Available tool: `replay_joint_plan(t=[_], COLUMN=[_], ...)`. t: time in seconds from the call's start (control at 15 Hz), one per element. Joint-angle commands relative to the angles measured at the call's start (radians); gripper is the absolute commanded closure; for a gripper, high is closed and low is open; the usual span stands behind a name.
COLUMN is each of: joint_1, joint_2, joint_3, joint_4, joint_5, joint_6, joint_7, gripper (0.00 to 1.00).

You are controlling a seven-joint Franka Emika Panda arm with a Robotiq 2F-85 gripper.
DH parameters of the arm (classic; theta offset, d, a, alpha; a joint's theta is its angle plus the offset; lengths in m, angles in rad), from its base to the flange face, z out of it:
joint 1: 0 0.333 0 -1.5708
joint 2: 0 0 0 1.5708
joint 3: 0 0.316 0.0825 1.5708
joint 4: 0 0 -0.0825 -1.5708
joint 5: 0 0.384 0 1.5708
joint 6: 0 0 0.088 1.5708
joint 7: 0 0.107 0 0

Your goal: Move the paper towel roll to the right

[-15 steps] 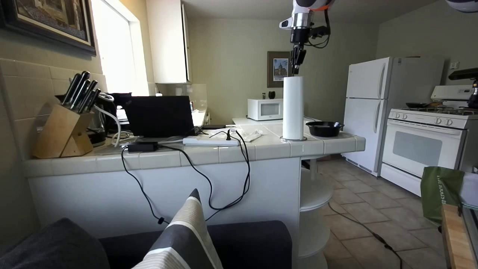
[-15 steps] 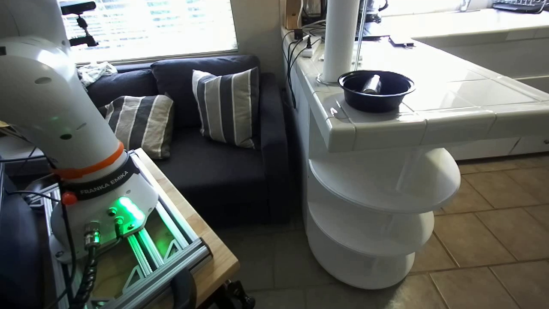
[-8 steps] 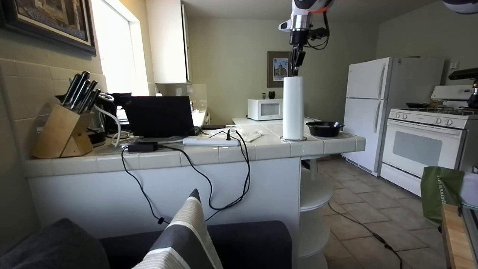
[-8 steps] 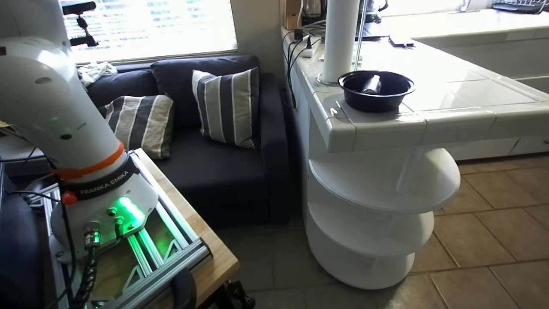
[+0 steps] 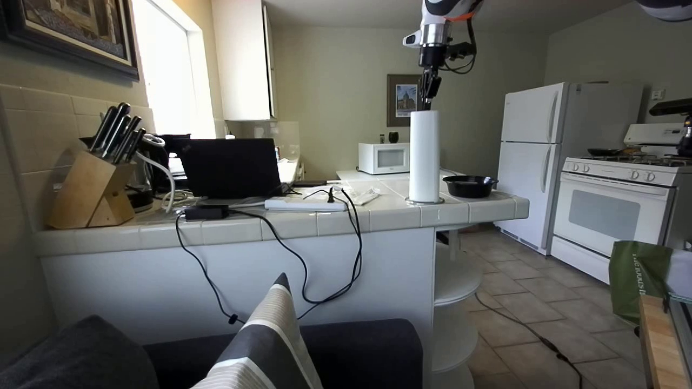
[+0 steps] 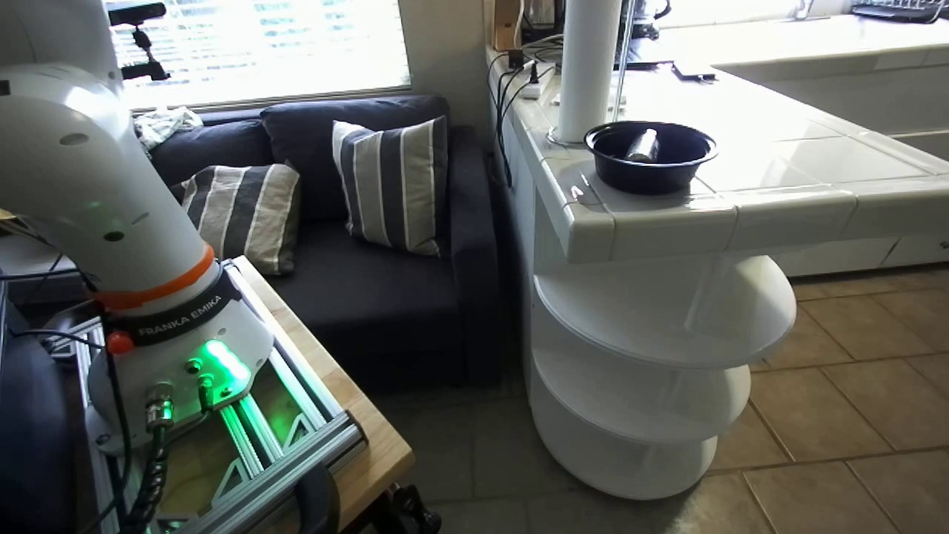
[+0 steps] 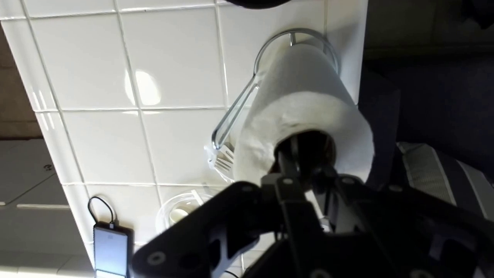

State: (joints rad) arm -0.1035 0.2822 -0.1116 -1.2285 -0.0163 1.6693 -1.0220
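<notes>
The paper towel roll stands upright on a wire holder on the tiled counter, close to its edge. It also shows in an exterior view with its top cut off, and from above in the wrist view. My gripper points down directly over the roll's top. In the wrist view, my gripper's fingers are over the dark core hole, a narrow gap apart. A thin rod shows inside the hole. The fingertips are dark and blurred; I see nothing held between them.
A black pan stands right beside the roll, with a shiny cylinder in it. A power strip, cables and a laptop lie to the left. The holder's chrome loop sticks out beside the roll. A microwave stands behind.
My gripper has shifted very slightly down over the roll's top. The roll and the pan have not moved.
</notes>
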Motion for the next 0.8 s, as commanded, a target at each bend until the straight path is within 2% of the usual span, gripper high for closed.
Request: replay_joint_plan(t=[0.0, 0.13, 0.53, 0.73], joint_1=[-0.008, -0.01, -0.017, -0.026], joint_2=[0.014, 0.012, 0.009, 0.005], joint_3=[0.001, 0.001, 0.003, 0.006], joint_4=[0.011, 0.006, -0.012, -0.019], joint_5=[0.023, 0.029, 0.062, 0.103], joint_6=[0.019, 0.032, 0.065, 0.057], joint_7=[0.003, 0.001, -0.004, -0.014], gripper=[0.83, 0.86, 0.75, 0.79])
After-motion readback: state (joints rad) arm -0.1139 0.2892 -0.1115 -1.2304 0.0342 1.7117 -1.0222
